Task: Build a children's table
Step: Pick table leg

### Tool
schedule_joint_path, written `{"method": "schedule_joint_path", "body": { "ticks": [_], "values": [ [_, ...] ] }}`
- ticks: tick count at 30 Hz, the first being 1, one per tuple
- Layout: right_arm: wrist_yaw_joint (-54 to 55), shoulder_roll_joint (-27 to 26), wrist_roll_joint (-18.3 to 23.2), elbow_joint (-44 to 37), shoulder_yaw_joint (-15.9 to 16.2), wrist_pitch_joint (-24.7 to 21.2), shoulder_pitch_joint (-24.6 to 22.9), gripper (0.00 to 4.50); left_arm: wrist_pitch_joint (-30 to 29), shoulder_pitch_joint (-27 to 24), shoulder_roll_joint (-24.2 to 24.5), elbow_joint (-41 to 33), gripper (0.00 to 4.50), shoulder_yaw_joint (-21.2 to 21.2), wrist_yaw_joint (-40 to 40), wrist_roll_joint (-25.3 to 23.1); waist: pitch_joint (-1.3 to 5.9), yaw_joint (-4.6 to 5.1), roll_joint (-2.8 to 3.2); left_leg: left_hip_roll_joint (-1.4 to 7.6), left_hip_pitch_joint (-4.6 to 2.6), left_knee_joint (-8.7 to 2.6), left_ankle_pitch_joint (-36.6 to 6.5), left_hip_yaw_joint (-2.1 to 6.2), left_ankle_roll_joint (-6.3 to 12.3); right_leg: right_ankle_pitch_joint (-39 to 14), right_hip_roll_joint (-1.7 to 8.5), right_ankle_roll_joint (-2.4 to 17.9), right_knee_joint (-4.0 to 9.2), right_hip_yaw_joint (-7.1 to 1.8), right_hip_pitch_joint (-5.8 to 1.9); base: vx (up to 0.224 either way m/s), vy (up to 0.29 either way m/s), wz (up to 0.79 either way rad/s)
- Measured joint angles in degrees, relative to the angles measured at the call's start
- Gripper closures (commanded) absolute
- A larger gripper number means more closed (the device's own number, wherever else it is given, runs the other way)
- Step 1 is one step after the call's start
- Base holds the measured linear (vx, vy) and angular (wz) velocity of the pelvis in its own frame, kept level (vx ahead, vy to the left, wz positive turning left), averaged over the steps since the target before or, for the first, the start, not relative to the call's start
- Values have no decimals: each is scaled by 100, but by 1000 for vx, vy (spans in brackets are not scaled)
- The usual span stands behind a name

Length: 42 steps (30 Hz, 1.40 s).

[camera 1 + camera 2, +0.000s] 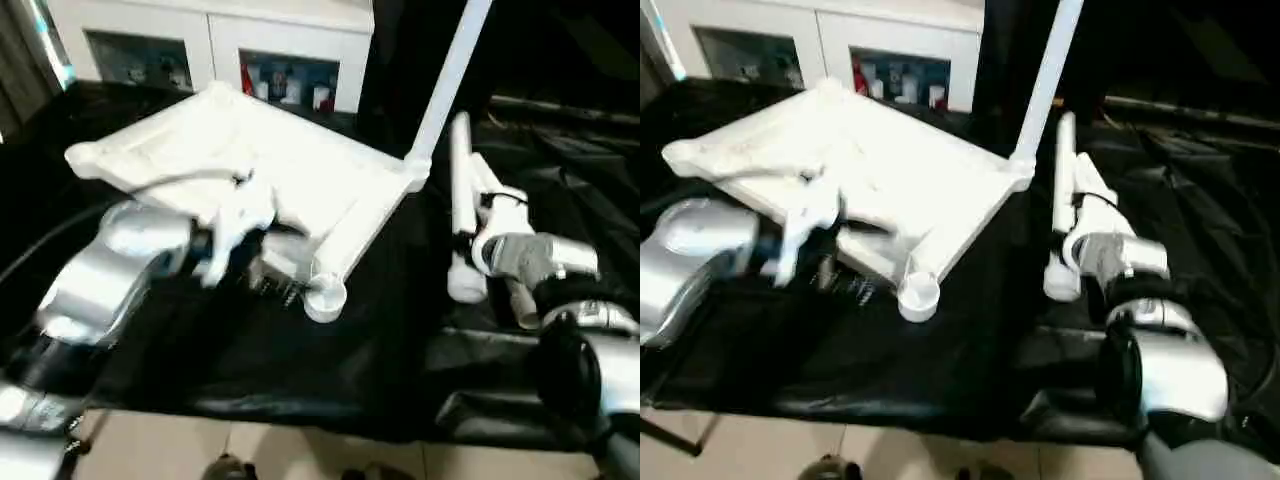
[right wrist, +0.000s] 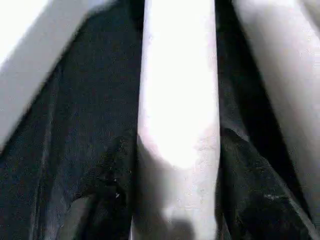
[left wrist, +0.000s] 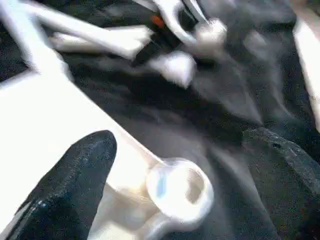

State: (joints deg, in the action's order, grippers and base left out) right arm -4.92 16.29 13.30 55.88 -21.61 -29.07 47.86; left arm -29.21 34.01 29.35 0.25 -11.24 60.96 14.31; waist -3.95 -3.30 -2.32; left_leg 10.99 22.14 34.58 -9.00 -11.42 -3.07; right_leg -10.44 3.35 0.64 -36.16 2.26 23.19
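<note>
On my work table (image 1: pixel 330 380) the tabletop (image 1: pixel 250 160) lies underside up at the left, one leg (image 1: pixel 450 75) standing upright in its far right corner socket. To its right two loose legs (image 1: pixel 462 200) lie side by side. A cabinet (image 1: pixel 215 40) stands behind the table.

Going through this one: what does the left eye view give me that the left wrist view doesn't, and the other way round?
Left eye view: the whole tilted tabletop, the white cabinet behind it and the pale floor.

Left wrist view: a close look into the near corner socket, which is empty, with a black finger of the left gripper beside it.

Both: that socket, the black cloth and white legs. In the eye view one leg stands upright and loose legs lie by the right gripper.
</note>
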Motion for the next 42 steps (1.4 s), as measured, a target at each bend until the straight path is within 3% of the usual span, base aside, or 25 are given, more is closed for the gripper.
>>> {"method": "schedule_joint_path", "body": {
  "ticks": [4,8,11,14,17,18,20,24,29,34,39,42],
  "values": [
    [-540,-290,379,-1109,-282,1278,-556,264,84,325,-667,471,0,257,-695,59,0,-30,65,2,3,-4,1,-1,2,-1,0,-3,-1,3,4,0,0,0],
    [-1257,-456,1154,-2136,-784,1607,-787,264,7,738,-1162,792,0,570,-1247,251,3,-34,69,2,2,-6,1,-1,19,-2,-2,-4,3,4,4,0,0,0],
    [-1787,-612,1784,-2800,-1083,1537,-1051,264,-183,901,-1441,844,0,818,-1373,600,4,-30,72,2,4,-6,0,-2,22,-3,-2,-4,7,7,3,0,0,0],
    [-2264,-735,2440,-3398,-1151,1229,-1406,264,-428,1102,-1740,1018,0,1069,-1506,913,4,-34,79,1,7,-8,8,-1,35,-2,-1,-3,7,10,3,0,0,0],
    [-3089,-779,3150,-4186,-851,571,-1817,264,-762,1580,-2075,1379,0,1499,-1869,1284,4,-79,80,1,7,-6,14,2,45,2,0,3,8,15,2,0,0,0],
    [-3468,-698,3348,-4484,-619,263,-1972,264,-874,1812,-2210,1519,0,1659,-1993,1445,4,-100,79,1,6,-6,16,2,47,2,1,3,11,16,0,0,0,0],
    [-3738,-683,3455,-4693,-366,33,-2002,264,-935,2004,-2283,1545,0,1728,-2054,1576,5,-100,81,2,-1,-6,16,2,47,3,3,4,11,17,-6,0,0,0],
    [-4258,-540,3706,-5048,8,-562,-2215,264,-1180,2242,-2576,1871,0,1916,-2204,1909,4,-216,76,1,6,-6,18,7,48,-10,5,-18,19,25,-7,0,0,0],
    [-4437,-474,3840,-5288,351,-904,-2379,264,-1379,2318,-2831,1943,0,1906,-2245,1976,4,-306,76,-2,20,-7,12,7,58,0,8,-4,39,26,-7,0,0,0],
    [-4537,-425,3879,-5349,602,-1110,-2380,264,-1568,2319,-2902,1990,0,1826,-2291,2026,3,-321,73,-1,24,-12,10,8,61,-1,9,-5,47,31,-5,0,0,0],
    [-4519,-410,3620,-5331,881,-1093,-2371,264,-1753,2258,-2882,1954,0,1836,-2304,2188,-2,-316,66,-1,25,-13,10,9,61,-5,9,-12,48,33,-5,0,0,0],
    [-4290,-426,3178,-5105,1098,-808,-2210,264,-1835,2168,-2845,1804,0,1926,-2451,2195,-2,-297,65,0,24,-13,10,9,60,-13,9,-26,48,31,-4,0,0,0]
  ]
}}
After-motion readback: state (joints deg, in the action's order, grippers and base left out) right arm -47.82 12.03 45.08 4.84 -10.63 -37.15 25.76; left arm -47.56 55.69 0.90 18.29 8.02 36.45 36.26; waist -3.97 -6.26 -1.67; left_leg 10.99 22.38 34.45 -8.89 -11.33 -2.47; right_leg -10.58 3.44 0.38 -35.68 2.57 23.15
